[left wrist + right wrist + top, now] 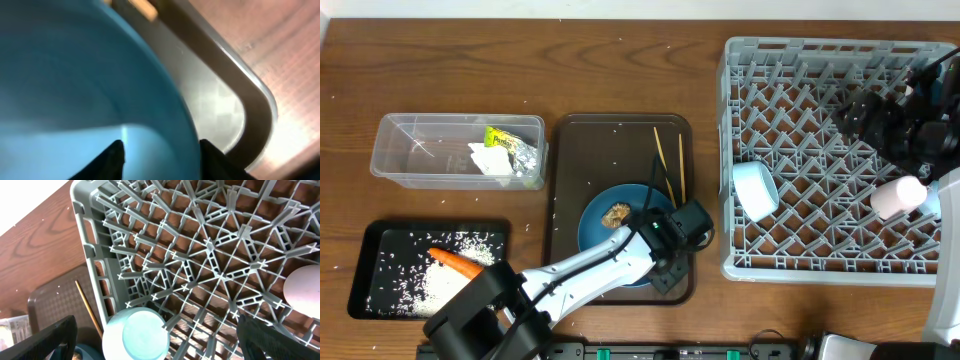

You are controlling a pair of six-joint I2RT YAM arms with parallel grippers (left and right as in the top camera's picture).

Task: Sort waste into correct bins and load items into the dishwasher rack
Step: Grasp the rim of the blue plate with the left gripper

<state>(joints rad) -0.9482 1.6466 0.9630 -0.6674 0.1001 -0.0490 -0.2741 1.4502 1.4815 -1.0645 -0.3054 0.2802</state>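
The left claw (161,156), half-open, straddles the large blue plate (592,232) at its right rim (the nearer arm by far).

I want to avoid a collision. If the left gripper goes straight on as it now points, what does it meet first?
Most likely the large blue plate: its rim lies right ahead, between the fingers of the left gripper. The dark brown tray lies beside it; depth is unclear.

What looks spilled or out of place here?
White rice grains lie scattered on the wooden table and brown serving tray, outside the black tray. A brown food lump sits on the blue plate.
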